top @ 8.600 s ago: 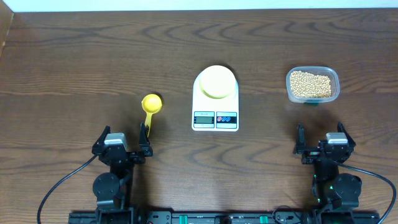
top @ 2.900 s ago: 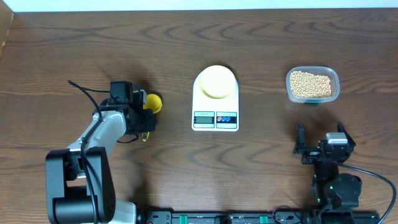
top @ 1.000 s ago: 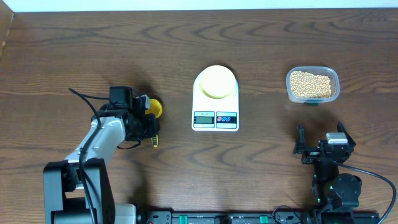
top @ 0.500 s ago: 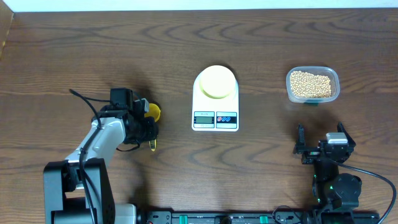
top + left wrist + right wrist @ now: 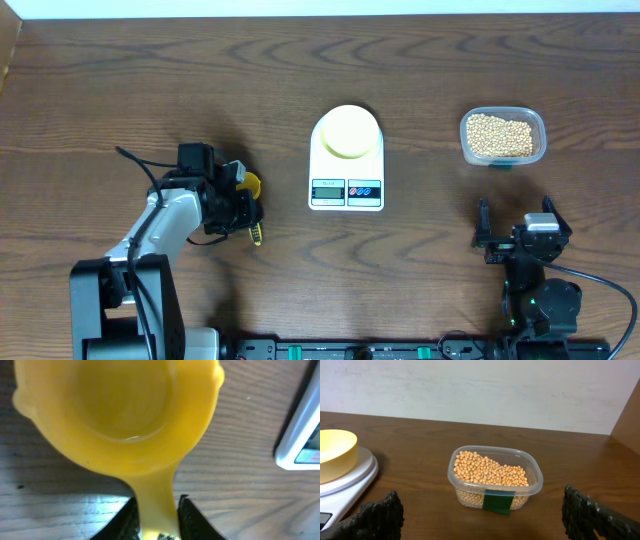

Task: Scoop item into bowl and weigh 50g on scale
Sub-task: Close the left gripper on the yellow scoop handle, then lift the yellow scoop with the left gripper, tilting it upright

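At the near right edge of the table the right gripper rests with jaws spread wide, empty. Farther in on the left, the left gripper is clamped on the handle of the empty yellow scoop, a little left of the scale. The pale bowl sits on the scale's back half, and the beans fill the clear tub well to its right.

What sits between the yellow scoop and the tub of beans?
The white scale with the pale yellow bowl on it, seen in the overhead view.
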Controlling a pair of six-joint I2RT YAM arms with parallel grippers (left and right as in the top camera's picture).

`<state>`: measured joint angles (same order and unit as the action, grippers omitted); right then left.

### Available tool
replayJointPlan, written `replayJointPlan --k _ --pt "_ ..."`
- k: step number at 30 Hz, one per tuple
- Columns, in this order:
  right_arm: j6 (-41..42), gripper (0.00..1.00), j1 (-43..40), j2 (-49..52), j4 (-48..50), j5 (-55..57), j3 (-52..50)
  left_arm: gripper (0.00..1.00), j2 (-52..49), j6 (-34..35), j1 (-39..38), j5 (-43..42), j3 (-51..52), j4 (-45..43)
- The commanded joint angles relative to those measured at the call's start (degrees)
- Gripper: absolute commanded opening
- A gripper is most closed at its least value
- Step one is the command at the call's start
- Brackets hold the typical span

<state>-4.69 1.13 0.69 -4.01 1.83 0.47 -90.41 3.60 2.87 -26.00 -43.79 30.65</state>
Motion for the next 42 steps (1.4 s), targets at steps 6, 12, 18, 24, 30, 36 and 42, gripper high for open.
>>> replayJointPlan --k 6,12,18,24,30,36,42 --pt "-0.5 0.99 0.0 -0.2 -0.1 0.0 -0.2 0.2 0.6 0.1 -0.1 -5.5 0.6 0.4" --pt "-0.5 0.99 0.0 -0.2 -0.1 0.0 -0.2 0.19 0.6 0.1 -0.1 -8.2 0.6 0.4" --pt "-0.5 0.99 0.0 -0.2 -0.1 0.0 -0.2 0.19 0.6 0.1 -0.1 -9.6 0.6 0.3" --pt "-0.5 0.99 0.0 -0.2 -0.1 0.0 -0.2 0.19 0.6 0.1 -0.1 -9.6 0.6 0.3" --pt "-0.5 0.99 0.0 -0.2 -0.1 0.0 -0.2 0.3 0.6 0.1 -0.1 -11.6 0.6 0.3" --pt "-0.5 0.99 0.0 -0.2 -0.1 0.0 -0.2 0.38 0.6 0.1 -0.1 -11.6 0.6 0.3" --pt "-0.5 0.99 0.0 -0.2 -0.1 0.0 -0.2 0.38 0.6 0.1 -0.1 -11.6 0.6 0.4"
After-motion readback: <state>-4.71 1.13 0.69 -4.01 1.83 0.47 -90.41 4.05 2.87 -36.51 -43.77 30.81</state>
